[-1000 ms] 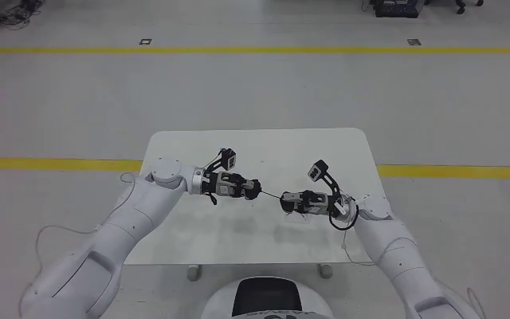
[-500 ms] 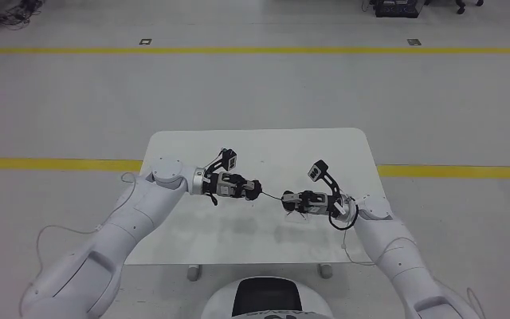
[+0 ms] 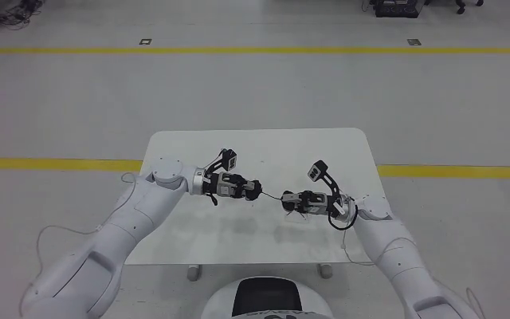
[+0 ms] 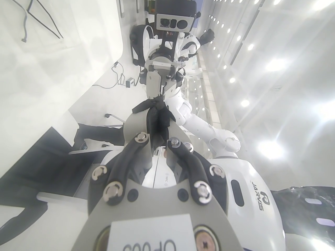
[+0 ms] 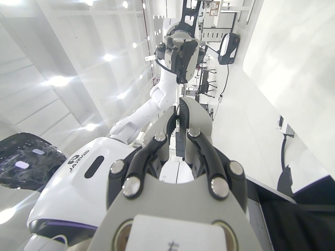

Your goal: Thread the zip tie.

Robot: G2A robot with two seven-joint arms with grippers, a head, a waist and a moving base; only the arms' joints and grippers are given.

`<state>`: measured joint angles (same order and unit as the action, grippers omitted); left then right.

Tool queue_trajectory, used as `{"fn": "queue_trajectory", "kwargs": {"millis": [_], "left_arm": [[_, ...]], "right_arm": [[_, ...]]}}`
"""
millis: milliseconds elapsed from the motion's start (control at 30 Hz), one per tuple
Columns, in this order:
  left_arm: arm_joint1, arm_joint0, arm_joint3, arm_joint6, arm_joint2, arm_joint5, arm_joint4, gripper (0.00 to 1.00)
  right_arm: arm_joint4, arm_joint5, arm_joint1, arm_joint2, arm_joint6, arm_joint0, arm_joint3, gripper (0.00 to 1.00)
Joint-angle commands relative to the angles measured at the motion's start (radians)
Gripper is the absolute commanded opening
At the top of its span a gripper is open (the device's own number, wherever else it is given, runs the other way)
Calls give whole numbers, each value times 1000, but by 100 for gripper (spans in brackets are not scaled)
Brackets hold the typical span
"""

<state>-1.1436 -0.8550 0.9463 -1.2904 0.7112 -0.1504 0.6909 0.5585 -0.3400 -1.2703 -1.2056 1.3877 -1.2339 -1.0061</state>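
White table (image 3: 335,151): left gripper (image 3: 252,190) and right gripper (image 3: 284,201) each clenched on black zip tie (image 3: 269,195) spanning between them.

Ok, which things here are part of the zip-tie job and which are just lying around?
In the job: zip tie, stretched between the left pincer and right pincer, both shut on it.
Just lying about: white table below; loose cables and a small square plate on the floor.
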Motion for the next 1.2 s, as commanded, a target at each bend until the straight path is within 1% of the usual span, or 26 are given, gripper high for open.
{"fn": "queue_trajectory", "kwargs": {"millis": [0,100,233,300,367,667,700,733,767,800,1033,1167], "left_arm": [[0,0,0,0,0,0,0,0],[0,-1,-1,1,1,1,1,0],[-1,0,-1,1,1,2,1,0],[-1,0,-1,1,1,3,1,0],[-2,0,-2,1,1,4,1,0],[-3,2,-5,0,-1,9,0,0],[-4,2,-6,1,-1,10,-1,27],[-4,3,-6,2,-1,12,-2,66],[-4,3,-7,3,-2,14,-2,86],[-4,4,-7,3,-2,15,-3,100],[-6,8,-11,-1,-4,11,-11,100],[-7,11,-20,-30,-6,12,2,100]], "right_arm": [[0,0,-1,-1,2,0,0,14],[-2,0,-1,-2,2,0,-1,10],[-6,0,-2,-3,2,-1,-3,8],[-7,0,-2,-4,2,-1,-4,3],[-8,0,-2,-6,2,-2,-5,0],[-16,0,-3,-11,2,-4,-8,0],[-15,0,-2,-13,2,-4,-8,0],[-15,0,-2,-15,2,-4,-7,0],[-14,0,-2,-16,2,-4,-8,0],[-13,0,-2,-18,2,-4,-8,0],[3,0,5,-30,2,-11,-16,0],[20,0,10,-24,2,-14,-24,0]]}}
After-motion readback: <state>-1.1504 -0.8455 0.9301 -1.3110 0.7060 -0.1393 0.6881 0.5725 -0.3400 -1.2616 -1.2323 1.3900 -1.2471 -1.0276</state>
